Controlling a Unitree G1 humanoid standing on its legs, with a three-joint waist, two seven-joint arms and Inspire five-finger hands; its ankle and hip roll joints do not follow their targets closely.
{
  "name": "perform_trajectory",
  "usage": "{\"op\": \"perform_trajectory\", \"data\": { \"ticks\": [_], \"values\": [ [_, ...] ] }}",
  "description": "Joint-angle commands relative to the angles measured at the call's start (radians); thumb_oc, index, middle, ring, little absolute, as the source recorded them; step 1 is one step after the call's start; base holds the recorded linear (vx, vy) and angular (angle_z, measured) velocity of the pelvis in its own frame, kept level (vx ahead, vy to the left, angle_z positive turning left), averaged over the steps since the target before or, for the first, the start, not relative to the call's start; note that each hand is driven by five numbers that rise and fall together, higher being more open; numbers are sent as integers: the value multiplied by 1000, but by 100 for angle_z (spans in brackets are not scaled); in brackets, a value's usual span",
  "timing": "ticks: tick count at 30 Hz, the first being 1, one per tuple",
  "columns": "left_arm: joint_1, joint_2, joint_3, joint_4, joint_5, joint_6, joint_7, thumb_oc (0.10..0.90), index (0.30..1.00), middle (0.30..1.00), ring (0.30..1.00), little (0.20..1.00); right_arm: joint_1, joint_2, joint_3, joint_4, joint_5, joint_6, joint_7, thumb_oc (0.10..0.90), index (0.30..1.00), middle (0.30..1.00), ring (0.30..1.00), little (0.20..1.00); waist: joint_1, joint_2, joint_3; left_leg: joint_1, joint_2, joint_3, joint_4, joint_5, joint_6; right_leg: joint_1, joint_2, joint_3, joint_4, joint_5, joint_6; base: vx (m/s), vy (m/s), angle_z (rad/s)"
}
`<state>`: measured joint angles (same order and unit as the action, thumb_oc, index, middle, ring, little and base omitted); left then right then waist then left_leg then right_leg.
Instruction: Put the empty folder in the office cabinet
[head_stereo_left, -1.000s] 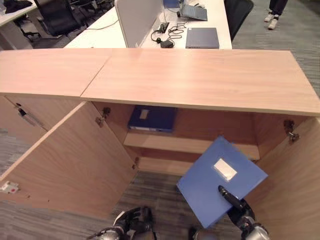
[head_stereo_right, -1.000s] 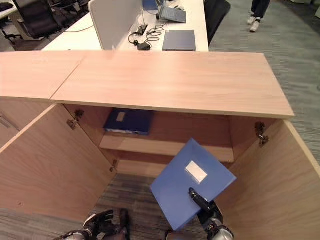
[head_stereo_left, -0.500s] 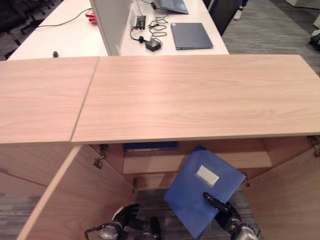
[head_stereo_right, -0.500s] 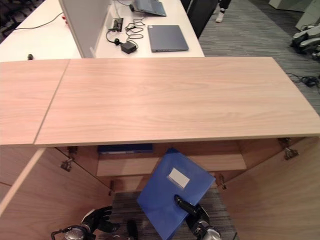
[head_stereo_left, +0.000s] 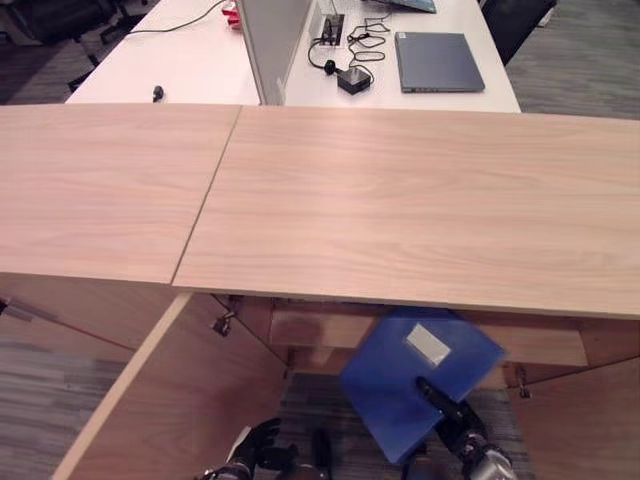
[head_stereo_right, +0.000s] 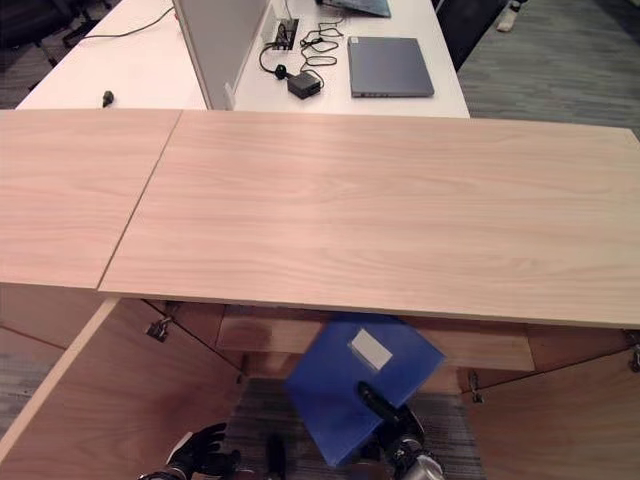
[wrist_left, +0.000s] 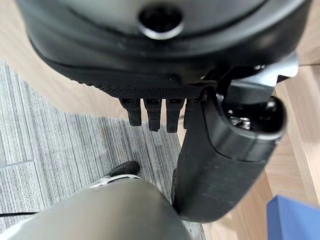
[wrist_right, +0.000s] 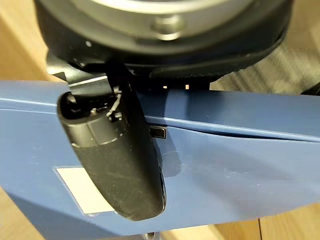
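Note:
A blue folder (head_stereo_left: 415, 378) with a white label is held tilted at the cabinet's opening. Its far corner is tucked beneath the wooden cabinet top (head_stereo_left: 400, 200), level with the inner shelf (head_stereo_left: 545, 345). My right hand (head_stereo_left: 458, 428) is shut on the folder's near edge. In the right wrist view its thumb (wrist_right: 117, 155) lies across the blue cover (wrist_right: 225, 165), with the fingers hidden behind. My left hand (head_stereo_left: 255, 452) hangs low by the floor, fingers (wrist_left: 150, 114) spread and holding nothing.
The cabinet's left door (head_stereo_left: 170, 400) swings out wide and the right door (head_stereo_left: 590, 430) stands open. Behind the cabinet a white desk (head_stereo_left: 200, 60) carries a closed laptop (head_stereo_left: 438, 60), a charger with cables (head_stereo_left: 350, 78) and a grey divider (head_stereo_left: 272, 40).
The camera has shifted, so the cabinet top covers more of the opening. The folder has gone further in under the top edge, still in my right hand. The left hand stays low.

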<state>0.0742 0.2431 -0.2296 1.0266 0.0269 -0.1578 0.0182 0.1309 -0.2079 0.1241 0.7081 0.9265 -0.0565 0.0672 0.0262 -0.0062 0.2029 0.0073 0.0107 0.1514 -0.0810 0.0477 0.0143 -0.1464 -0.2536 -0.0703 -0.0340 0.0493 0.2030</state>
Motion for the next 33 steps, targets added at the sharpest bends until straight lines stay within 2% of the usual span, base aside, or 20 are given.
{"op": "perform_trajectory", "data": {
  "ticks": [1, 2, 5, 8, 10, 11, 12, 18, 20, 21, 23, 25, 27, 29, 31, 33],
  "values": [
    [121, 12, -55, 72, 152, 63, -24, 800, 900, 900, 900, 900, -44, -47, -68, -176, 23, -67, 43, 400, 300, 300, 300, 300, -21, 20, 49, 30, 51, 24, 23, -67, -88, 26, -5, 19, 142, -54, 28, 83, -94, 9],
    [136, 16, -56, 61, 144, 36, -23, 800, 900, 900, 900, 900, -41, -47, -67, -166, 16, -64, 47, 400, 300, 300, 300, 300, -28, 17, 53, 42, 53, 21, 26, -76, -92, 16, -21, 42, 135, -34, 36, 40, -117, -9],
    [155, 31, -41, 63, 147, 34, -29, 800, 900, 900, 900, 900, -18, -50, -83, -172, 11, -56, 45, 400, 300, 300, 300, 300, -29, 9, 51, 41, 51, 4, 41, -82, -102, 29, -34, 103, 128, -21, 52, 5, -140, -24],
    [163, 39, -35, 81, 162, 33, -38, 800, 900, 900, 900, 900, 7, -58, -88, -183, 5, -44, 54, 400, 300, 300, 300, 300, -27, 17, 33, 46, 60, -9, 42, -77, -112, 54, -23, 115, 122, -39, 53, -8, -134, 3],
    [168, 44, -36, 81, 166, 31, -44, 800, 900, 900, 900, 900, 12, -62, -87, -189, 5, -42, 59, 400, 300, 300, 300, 300, -25, 20, 28, 40, 69, -18, 45, -63, -117, 60, -17, 114, 117, -39, 47, -50, -168, 10],
    [181, 45, -30, 85, 163, 28, -47, 800, 900, 900, 900, 900, 12, -64, -90, -194, 10, -40, 65, 400, 300, 300, 300, 300, -18, 29, 20, 39, 88, -30, 43, -50, -129, 77, -5, 103, 110, -58, 35, -20, -204, 12],
    [182, 45, -30, 85, 163, 28, -47, 800, 900, 900, 900, 900, 13, -64, -90, -194, 10, -40, 65, 400, 300, 300, 300, 300, -19, 30, 19, 49, 89, -30, 38, -59, -129, 85, -5, 101, 110, -69, 37, -34, -235, 14],
    [216, 43, -35, 98, 172, 18, -89, 800, 900, 900, 900, 900, 4, -83, -136, -279, 76, -79, 74, 400, 300, 300, 300, 300, -2, 68, 14, 35, 185, -47, 52, 13, -186, 174, 63, 35, 32, -115, -13, -27, -260, 12],
    [216, 43, -35, 98, 172, 18, -89, 800, 900, 900, 900, 900, 4, -83, -137, -279, 76, -79, 74, 400, 300, 300, 300, 300, -4, 69, 15, 36, 186, -48, 53, 13, -187, 177, 64, 34, 30, -114, -14, 0, -150, 11],
    [227, 44, -43, 104, 179, 16, -106, 800, 900, 900, 900, 900, -21, -81, -181, -299, 124, -112, 62, 400, 300, 300, 300, 300, -5, 83, 19, 22, 208, -60, 91, 19, -196, 197, 77, 22, 32, -137, -29, -4, -204, 5],
    [231, 55, -46, 107, 183, 15, -118, 800, 900, 900, 900, 900, -56, -83, -226, -319, 159, -148, 42, 400, 300, 300, 300, 300, -2, 95, 25, 1, 222, -68, 143, 45, -203, 212, 87, 13, 41, -157, -44, 15, -195, 10],
    [230, 72, -67, 95, 186, 8, -137, 800, 900, 900, 900, 900, -124, -91, -277, -320, 195, -186, 16, 400, 300, 300, 300, 300, -1, 108, 39, -23, 221, -71, 214, 62, -205, 233, 86, -11, 51, -185, -54, 17, -115, 35],
    [224, 97, -91, 73, 189, 2, -157, 800, 900, 900, 900, 900, -192, -113, -311, -308, 216, -218, -18, 400, 300, 300, 300, 300, 7, 121, 44, -48, 214, -50, 222, 62, -192, 249, 84, -26, 64, -202, -61, 4, -66, 38],
    [220, 116, -110, 63, 195, -4, -176, 800, 900, 900, 900, 900, -275, -132, -343, -266, 233, -253, -47, 400, 300, 300, 300, 300, 13, 135, 44, -50, 211, -38, 203, 45, -191, 249, 79, -34, 81, -217, -61, 34, 4, 35],
    [214, 138, -137, 54, 187, -11, -190, 800, 900, 900, 900, 900, -367, -164, -371, -227, 249, -283, -68, 400, 300, 300, 300, 300, 23, 155, 42, -43, 195, -55, 181, 17, -182, 228, 84, -35, 117, -230, -61, 35, 28, 15],
    [185, 167, -156, 41, 148, -12, -204, 800, 900, 900, 900, 900, -465, -198, -394, -180, 290, -313, -88, 400, 300, 300, 300, 300, 25, 174, 57, -56, 192, -61, 182, 7, -178, 170, 88, -30, 182, -248, -63, -58, 37, 3]
  ]
}}
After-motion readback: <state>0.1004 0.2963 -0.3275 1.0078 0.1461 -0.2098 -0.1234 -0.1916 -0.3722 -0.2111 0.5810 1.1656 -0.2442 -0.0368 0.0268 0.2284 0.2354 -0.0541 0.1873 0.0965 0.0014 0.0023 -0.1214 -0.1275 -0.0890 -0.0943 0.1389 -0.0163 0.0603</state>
